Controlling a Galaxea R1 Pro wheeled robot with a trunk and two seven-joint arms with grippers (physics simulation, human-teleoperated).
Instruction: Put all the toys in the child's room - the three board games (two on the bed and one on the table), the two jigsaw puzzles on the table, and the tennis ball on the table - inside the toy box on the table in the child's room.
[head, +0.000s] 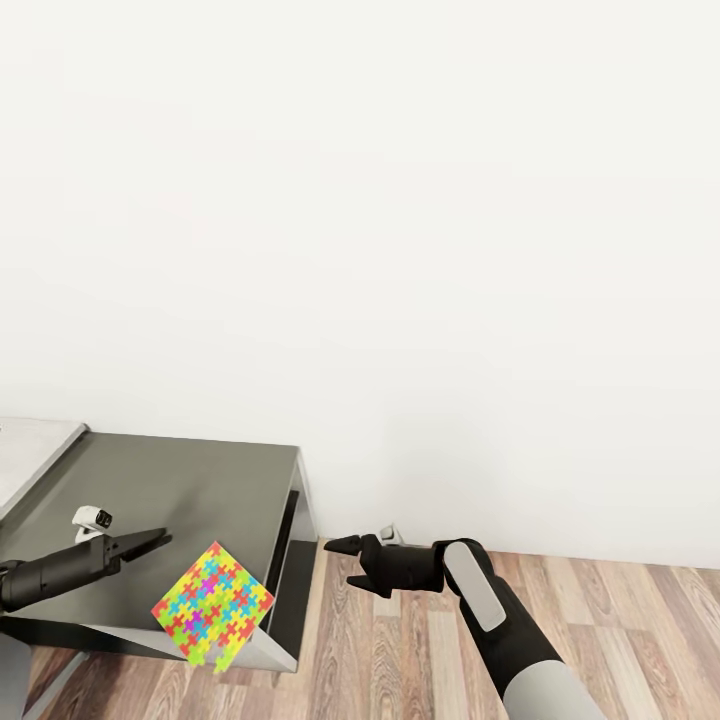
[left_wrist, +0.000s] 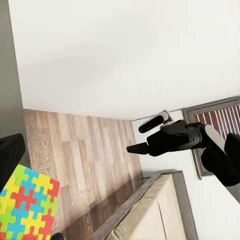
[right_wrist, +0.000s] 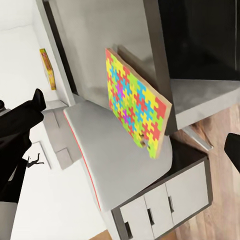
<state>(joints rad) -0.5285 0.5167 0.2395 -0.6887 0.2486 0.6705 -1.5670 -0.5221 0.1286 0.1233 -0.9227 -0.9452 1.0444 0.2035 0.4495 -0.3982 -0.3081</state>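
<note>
One jigsaw puzzle (head: 212, 605), a flat square of bright interlocking pieces, hangs tilted at the front right corner of the table's dark grey section (head: 200, 480). My left gripper (head: 160, 542) is just up and left of it, apart from it and open. In the left wrist view one of the fingers (left_wrist: 10, 155) borders the puzzle (left_wrist: 27, 205). My right gripper (head: 345, 562) is open over the floor to the puzzle's right, pointing at the puzzle (right_wrist: 132, 102). A thin yellow-orange box (right_wrist: 47, 67) that may be a board game sits farther along the table. The toy box is out of view.
The table's light grey top (head: 30, 445) lies to the left. A plain white wall runs behind. Wood-plank floor (head: 420, 650) spreads to the right. The bed (left_wrist: 145, 210) and a dark-framed window (left_wrist: 220, 120) lie past the right arm.
</note>
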